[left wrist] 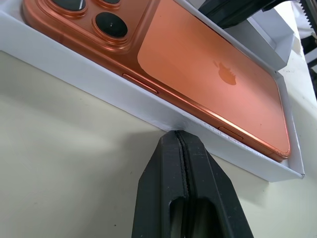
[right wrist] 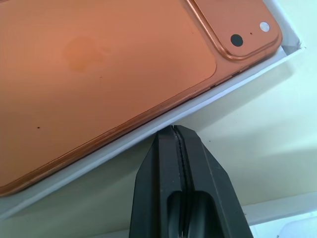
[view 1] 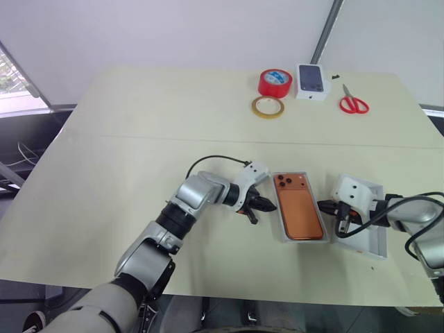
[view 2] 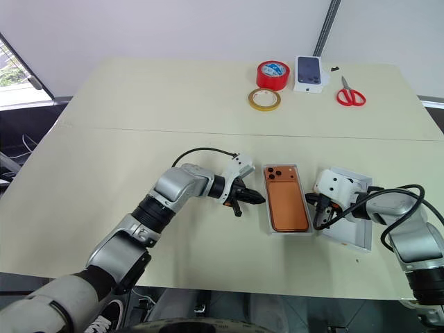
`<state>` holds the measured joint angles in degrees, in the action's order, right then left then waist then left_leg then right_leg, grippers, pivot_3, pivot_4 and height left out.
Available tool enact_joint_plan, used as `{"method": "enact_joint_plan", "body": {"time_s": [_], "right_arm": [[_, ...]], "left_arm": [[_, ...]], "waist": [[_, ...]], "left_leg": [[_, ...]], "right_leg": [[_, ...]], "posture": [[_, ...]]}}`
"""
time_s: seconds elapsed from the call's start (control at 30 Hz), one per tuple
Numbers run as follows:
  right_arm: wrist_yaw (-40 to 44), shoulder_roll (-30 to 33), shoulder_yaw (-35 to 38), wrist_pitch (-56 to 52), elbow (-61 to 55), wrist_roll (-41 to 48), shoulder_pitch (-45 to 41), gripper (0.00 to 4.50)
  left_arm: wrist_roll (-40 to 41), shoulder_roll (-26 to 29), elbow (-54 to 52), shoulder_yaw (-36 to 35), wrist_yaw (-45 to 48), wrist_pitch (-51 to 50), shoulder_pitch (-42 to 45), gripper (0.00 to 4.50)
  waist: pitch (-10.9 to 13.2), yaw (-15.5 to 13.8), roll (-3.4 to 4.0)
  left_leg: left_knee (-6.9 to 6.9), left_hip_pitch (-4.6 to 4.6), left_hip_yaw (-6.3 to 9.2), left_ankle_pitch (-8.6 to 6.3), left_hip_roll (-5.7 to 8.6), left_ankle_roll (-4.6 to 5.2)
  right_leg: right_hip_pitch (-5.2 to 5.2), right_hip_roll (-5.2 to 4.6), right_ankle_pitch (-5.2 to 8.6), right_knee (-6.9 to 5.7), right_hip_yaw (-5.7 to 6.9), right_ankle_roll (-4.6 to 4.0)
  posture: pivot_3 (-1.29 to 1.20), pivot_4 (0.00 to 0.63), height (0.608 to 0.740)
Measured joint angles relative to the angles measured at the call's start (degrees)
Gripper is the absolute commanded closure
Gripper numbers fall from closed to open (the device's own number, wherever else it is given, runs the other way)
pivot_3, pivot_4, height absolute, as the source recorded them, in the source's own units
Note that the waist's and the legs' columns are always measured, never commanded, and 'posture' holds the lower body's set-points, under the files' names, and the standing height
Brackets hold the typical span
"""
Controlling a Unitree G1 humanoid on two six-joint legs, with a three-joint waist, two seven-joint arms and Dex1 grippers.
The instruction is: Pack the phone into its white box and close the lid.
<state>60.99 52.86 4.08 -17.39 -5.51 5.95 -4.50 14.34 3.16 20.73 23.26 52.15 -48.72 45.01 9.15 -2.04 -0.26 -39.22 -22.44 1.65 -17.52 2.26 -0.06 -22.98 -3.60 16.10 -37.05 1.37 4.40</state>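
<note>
Both grippers, left (view 1: 267, 203) and right (view 1: 325, 207), are pressing closed fingertips against the box (view 1: 284, 232) holding the phone (view 1: 300, 208), risking shoving it askew.

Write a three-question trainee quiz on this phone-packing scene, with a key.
1. True or false: the phone lies in the white box, back up.
2. The left gripper is: A open, B shut, C holding tape.
3. On which side of the box does the lid lie?

Key: 1 true. 2 B, shut, tips at the box's wall. 3 The robot's right, under the shut right gripper.
</note>
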Motion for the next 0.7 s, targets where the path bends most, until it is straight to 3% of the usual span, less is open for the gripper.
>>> {"method": "enact_joint_plan", "body": {"time_s": [0.7], "right_arm": [[-0.27, -0.09, -1.42, 3.67, 0.37, -0.71, -0.44, 4.5]], "left_arm": [[-1.38, 1.56, -1.4, -0.99, 0.72, 2.71, -1.68, 4.47]], "waist": [[0.0, 0.15, 0.0]], "left_leg": [[0.02, 0.0, 0.0, 0.06, -0.02, -0.1]], "right_leg": [[-0.04, 0.03, 0.0, -0.05, 0.0, 0.0]], "posture": [[0.0, 0.15, 0.74]]}}
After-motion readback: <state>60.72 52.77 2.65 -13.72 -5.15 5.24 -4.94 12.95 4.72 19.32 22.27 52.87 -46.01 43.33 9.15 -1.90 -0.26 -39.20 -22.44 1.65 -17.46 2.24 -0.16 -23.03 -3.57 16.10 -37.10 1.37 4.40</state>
